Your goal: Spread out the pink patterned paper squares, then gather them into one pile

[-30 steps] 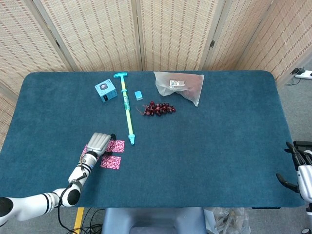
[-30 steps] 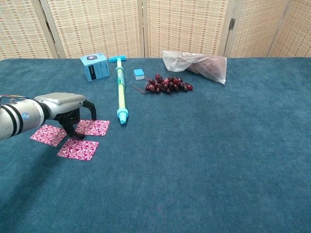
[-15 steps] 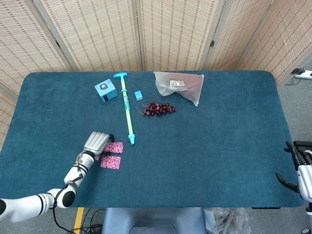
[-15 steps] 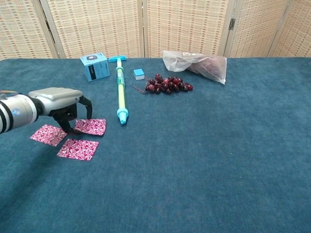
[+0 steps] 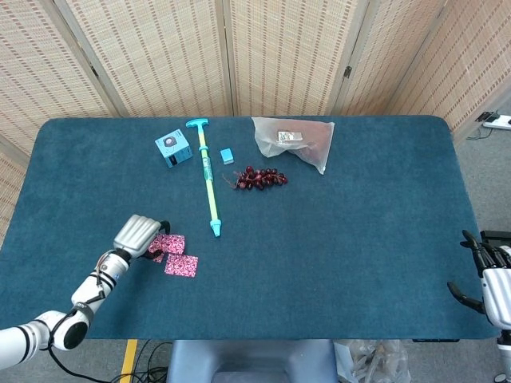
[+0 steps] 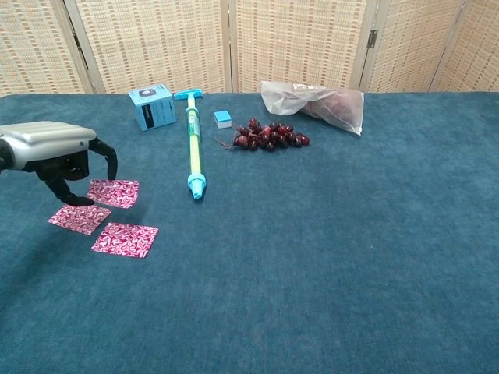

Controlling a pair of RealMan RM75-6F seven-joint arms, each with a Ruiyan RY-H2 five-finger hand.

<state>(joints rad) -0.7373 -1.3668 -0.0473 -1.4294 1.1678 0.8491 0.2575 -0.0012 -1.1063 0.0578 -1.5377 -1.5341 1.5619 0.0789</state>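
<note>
Worktop [image 6: 327,257] is showing a wide stretch of bare blue cloth across the near and right side, giving free room there. Right hand [image 5: 493,281] is sitting at the worktop's near right corner, partly cut off by the frame edge; its fingers are standing apart with nothing in them.

Three pink paper squares [image 6: 125,239] are near the left front edge, close together: one nearest [image 5: 181,266], one to its left [image 6: 79,219], one behind [image 6: 114,193], held just above the cloth. Whether the rear two overlap cannot be told. Left hand [image 6: 53,148] is arching over the rear two squares, fingers [image 6: 75,199] curled downward with tips touching the paper; the one behind is being pinched.

A long green and blue stick [image 6: 192,144] is lying just right of the squares, running away toward the far edge. Further back are sitting a blue box [image 6: 151,107], a small blue block [image 6: 224,118], a bunch of dark grapes [image 6: 267,135] and a clear plastic bag [image 6: 316,102], its contents hard to make out.
</note>
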